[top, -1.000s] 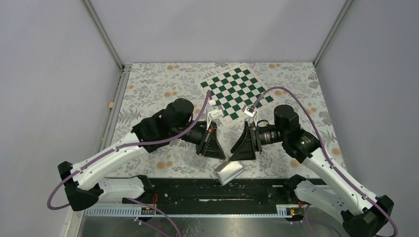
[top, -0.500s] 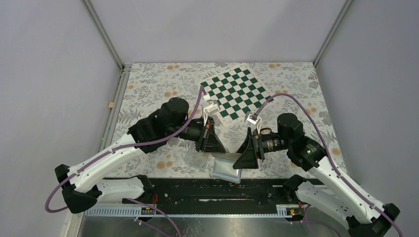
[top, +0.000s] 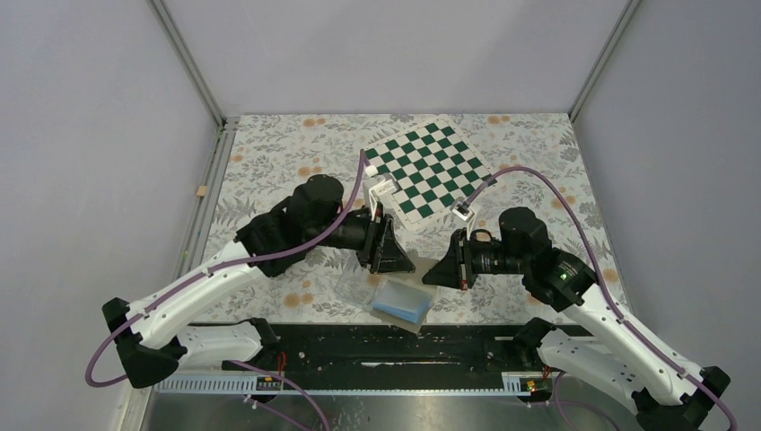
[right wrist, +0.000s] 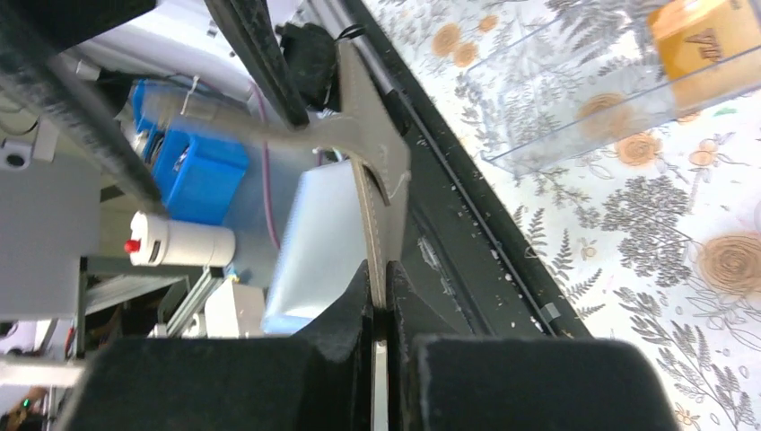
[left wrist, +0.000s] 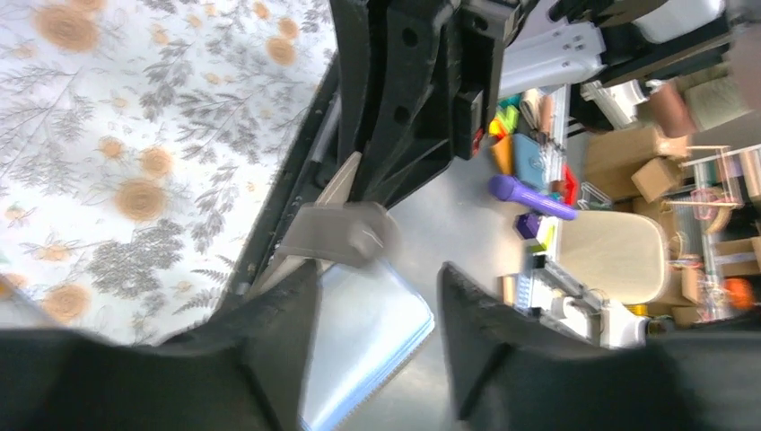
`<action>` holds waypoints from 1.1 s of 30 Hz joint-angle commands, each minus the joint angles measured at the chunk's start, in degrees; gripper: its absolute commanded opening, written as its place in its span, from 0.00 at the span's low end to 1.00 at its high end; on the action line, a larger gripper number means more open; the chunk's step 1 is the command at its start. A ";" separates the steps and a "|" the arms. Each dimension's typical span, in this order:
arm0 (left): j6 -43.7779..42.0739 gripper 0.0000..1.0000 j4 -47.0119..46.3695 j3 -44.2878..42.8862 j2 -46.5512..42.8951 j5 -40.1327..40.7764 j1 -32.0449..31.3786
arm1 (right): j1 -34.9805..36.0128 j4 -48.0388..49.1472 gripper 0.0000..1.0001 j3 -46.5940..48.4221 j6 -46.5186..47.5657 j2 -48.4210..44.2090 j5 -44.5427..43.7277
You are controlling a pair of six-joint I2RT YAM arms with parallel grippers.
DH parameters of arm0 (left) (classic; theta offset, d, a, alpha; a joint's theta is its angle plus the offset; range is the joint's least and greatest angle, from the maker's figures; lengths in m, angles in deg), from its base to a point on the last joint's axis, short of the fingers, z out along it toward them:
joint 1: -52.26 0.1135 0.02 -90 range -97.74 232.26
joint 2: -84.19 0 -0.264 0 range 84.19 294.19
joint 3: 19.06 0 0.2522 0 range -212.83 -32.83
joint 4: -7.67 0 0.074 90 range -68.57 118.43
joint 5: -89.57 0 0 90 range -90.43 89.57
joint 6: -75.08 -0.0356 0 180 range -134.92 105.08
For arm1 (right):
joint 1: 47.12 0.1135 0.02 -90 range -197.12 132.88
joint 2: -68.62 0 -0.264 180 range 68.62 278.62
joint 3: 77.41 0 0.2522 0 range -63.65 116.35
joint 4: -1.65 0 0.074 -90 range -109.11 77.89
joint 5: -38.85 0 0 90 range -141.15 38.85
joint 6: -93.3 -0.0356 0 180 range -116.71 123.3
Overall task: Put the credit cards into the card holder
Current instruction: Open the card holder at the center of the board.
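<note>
The card holder (top: 401,302) hangs open over the table's near edge, its pale blue pockets (left wrist: 359,346) facing up. My right gripper (right wrist: 378,269) is shut on the holder's grey cover flap (right wrist: 372,153), held edge-on between the pads. My left gripper (left wrist: 377,274) is open; the pockets show between its spread fingers, apart from both. In the top view the left gripper (top: 402,263) and right gripper (top: 433,274) face each other just above the holder. One orange-yellow credit card (right wrist: 709,45) lies in a clear tray (right wrist: 574,108).
The clear tray (top: 357,287) sits on the floral cloth just left of the holder. A green-and-white chessboard (top: 429,168) lies at the back. The black base rail (top: 377,346) runs along the near edge under the holder.
The left gripper has opened and let go of the holder. The right gripper has shut on its cover flap. The holder has swung open, showing its blue pockets.
</note>
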 commanded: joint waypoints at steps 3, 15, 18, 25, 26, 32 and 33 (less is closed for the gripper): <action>0.46 0.77 0.67 0.90 -4.00 13.12 1.61 | 0.29 -0.73 0.00 1.65 -2.80 0.08 -9.15; 8.46 0.85 0.67 12.67 -5.43 16.98 12.65 | -10.29 -6.89 0.00 0.86 -5.43 -0.62 -9.36; 8.80 0.82 -1.56 14.58 -1.74 12.58 12.76 | -15.20 -5.34 0.00 -0.24 -6.15 -0.64 -2.50; 10.65 0.73 -6.82 17.63 6.55 6.37 11.79 | -17.36 -3.22 0.00 -0.49 -8.54 -0.32 4.10; 10.61 0.73 -7.02 17.45 7.09 6.25 11.42 | -17.33 -2.98 0.00 -0.59 -8.89 -0.59 4.10; 10.78 0.73 -8.79 16.16 8.94 4.79 9.34 | -17.37 -0.82 0.00 -1.73 -11.20 -1.30 4.95; 10.82 0.72 -8.93 16.05 9.14 4.72 9.23 | -17.37 -0.53 0.00 -1.86 -11.34 -1.42 5.14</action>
